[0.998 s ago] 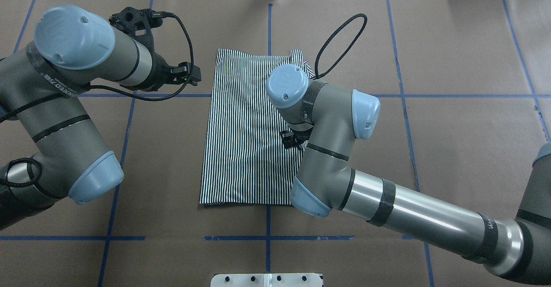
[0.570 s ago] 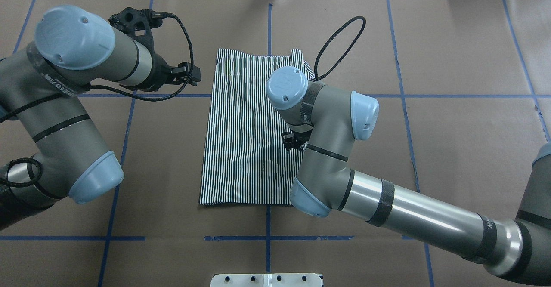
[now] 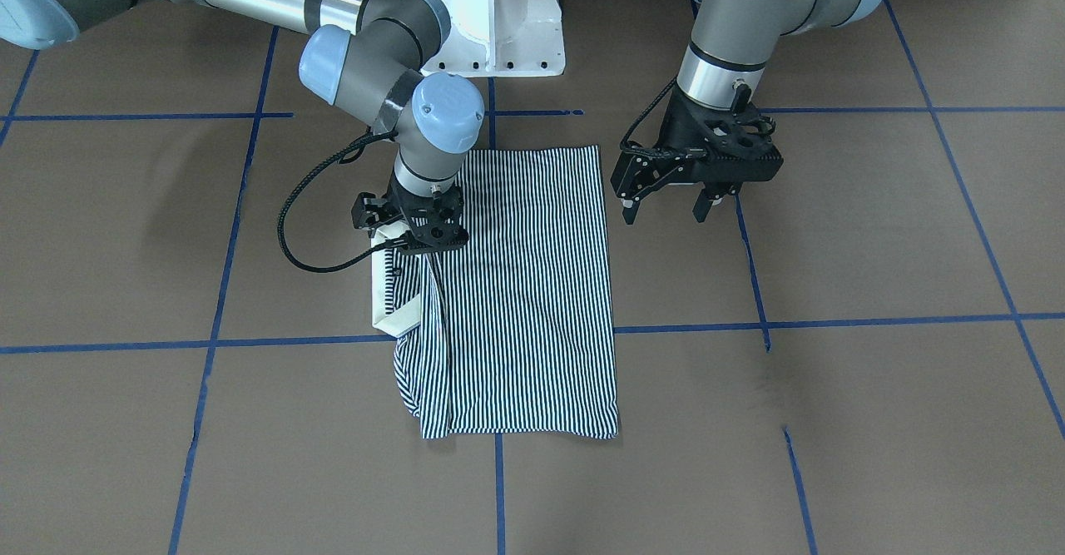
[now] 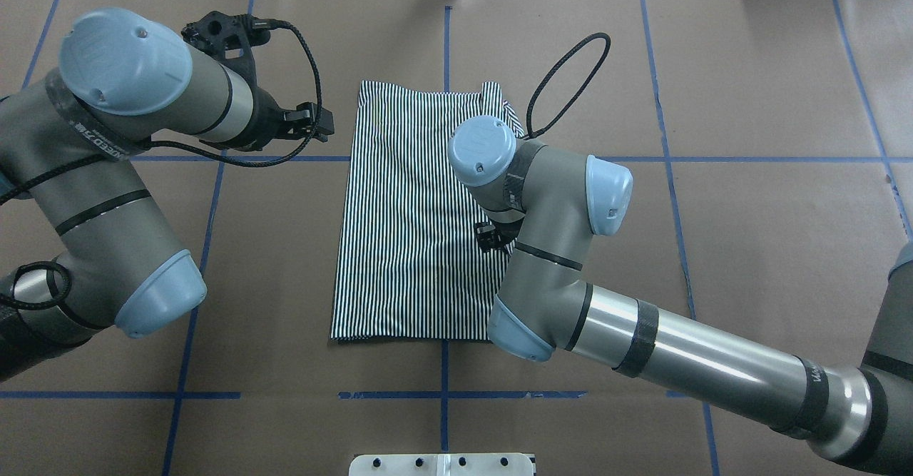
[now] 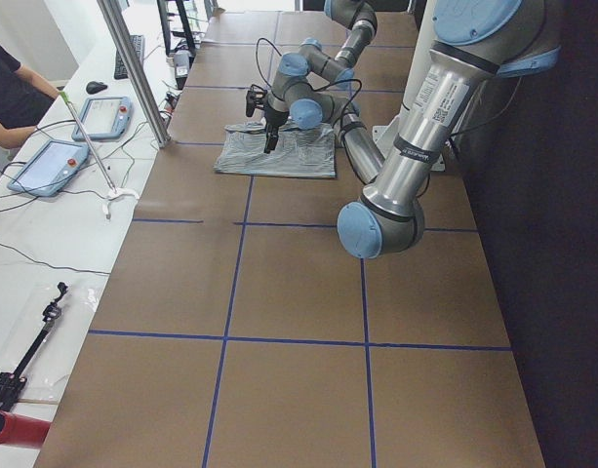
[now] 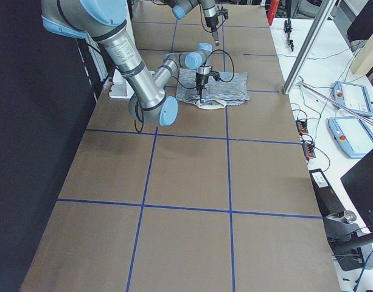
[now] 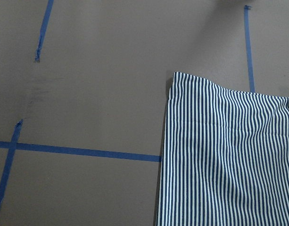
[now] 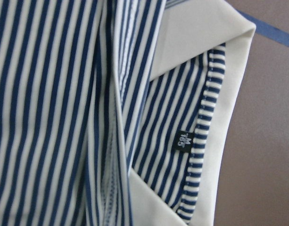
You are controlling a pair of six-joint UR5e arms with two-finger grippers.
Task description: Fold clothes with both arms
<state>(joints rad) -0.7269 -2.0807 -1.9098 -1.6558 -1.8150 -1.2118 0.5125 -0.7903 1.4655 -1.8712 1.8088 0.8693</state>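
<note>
Right tool (image 3: 418,243) points straight down onto the striped polo shirt (image 3: 532,289) at its right edge, beside the white collar (image 3: 381,293); whether its jaws are apart or closed cannot be told. Shirt lies folded into a long rectangle at mid-bench (image 3: 832,422). Left tool (image 3: 666,208) hovers just beside the shirt's left edge, jaws wide apart, holding nothing.

The polo shirt (image 3: 532,289) is matt, striped cloth with a smooth white collar (image 8: 191,37). Under the shirt the desk (image 3: 832,413) is matt brown paper. The right arm (image 4: 699,358) is satin metal, capped in smooth plastic.
</note>
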